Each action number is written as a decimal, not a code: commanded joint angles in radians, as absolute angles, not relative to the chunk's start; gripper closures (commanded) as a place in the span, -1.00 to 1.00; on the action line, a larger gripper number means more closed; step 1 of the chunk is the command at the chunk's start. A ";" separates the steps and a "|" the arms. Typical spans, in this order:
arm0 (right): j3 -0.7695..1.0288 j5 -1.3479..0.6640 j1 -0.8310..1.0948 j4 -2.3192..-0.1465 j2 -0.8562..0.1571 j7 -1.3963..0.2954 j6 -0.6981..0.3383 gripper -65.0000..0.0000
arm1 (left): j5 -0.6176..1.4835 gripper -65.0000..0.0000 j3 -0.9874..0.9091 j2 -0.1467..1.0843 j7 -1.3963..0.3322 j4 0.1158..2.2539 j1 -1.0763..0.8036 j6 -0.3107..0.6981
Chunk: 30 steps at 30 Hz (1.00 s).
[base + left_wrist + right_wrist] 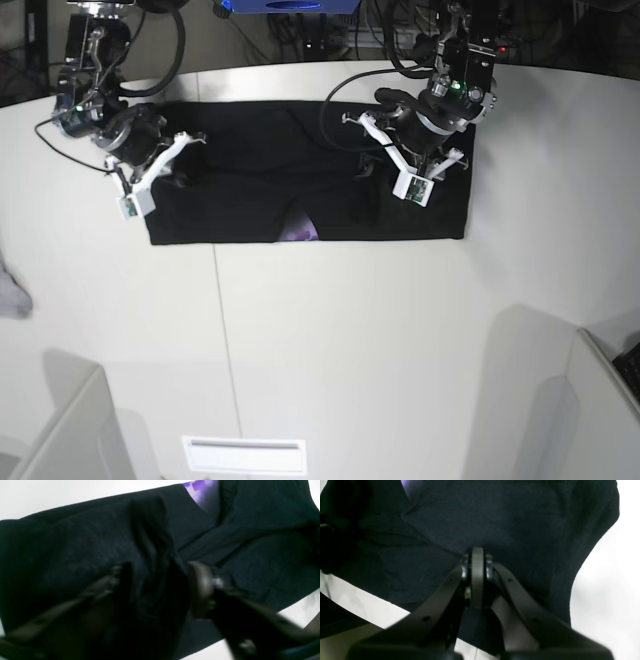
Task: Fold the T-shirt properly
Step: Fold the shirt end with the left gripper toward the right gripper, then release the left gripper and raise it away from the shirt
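The black T-shirt [240, 200] lies on the white table [350, 330] as a long flat band, with a bit of purple print [300, 232] showing at its front edge. My left gripper [160, 585] hovers over the shirt's right half, open. Its two fingers [200, 590] stand apart on either side of a raised ridge of black cloth, and the picture is blurred. My right gripper [477, 555] is at the shirt's left end. Its jaws are pressed together, and creases in the black cloth [520, 517] run to its tip.
A small grey cloth scrap [10, 290] lies at the table's left edge. Cables and a blue box [290, 5] sit behind the table. Grey panels stand at the front left [60, 430] and front right [590, 400].
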<state>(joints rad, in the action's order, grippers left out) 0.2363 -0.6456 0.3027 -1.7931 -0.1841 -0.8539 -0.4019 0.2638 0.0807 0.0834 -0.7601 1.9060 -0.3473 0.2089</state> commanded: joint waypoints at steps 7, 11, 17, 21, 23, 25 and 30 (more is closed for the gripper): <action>0.242 -0.657 0.295 -1.808 -0.194 -0.832 -0.404 1.00 | 0.278 -0.38 0.157 0.050 -0.737 1.952 -0.321 0.216; 0.305 -0.661 0.295 -1.810 -0.188 -0.840 -0.404 1.00 | 0.278 -0.38 0.143 0.033 -0.737 1.975 -0.332 0.220; 0.470 -0.661 0.294 -1.824 -0.147 -0.911 -0.409 1.00 | 0.456 0.09 -0.096 0.053 -0.736 1.975 -0.377 0.220; 0.532 -0.661 0.263 -1.819 -0.145 -0.990 -0.410 0.45 | 0.671 1.00 -0.397 0.099 -0.739 1.952 -0.412 0.222; 0.541 -0.661 0.259 -1.816 -0.145 -0.998 -0.410 0.03 | 0.705 1.00 -0.483 0.140 -0.739 1.914 -0.417 0.222; 0.542 -0.661 0.245 -1.816 -0.143 -1.006 -0.410 -0.16 | 0.704 1.00 -0.530 0.186 -0.737 1.860 -0.417 0.225; 0.544 -0.662 0.196 -1.744 -0.143 -1.053 -0.410 -0.17 | 0.704 1.00 -0.642 0.236 -0.728 1.751 -0.441 0.343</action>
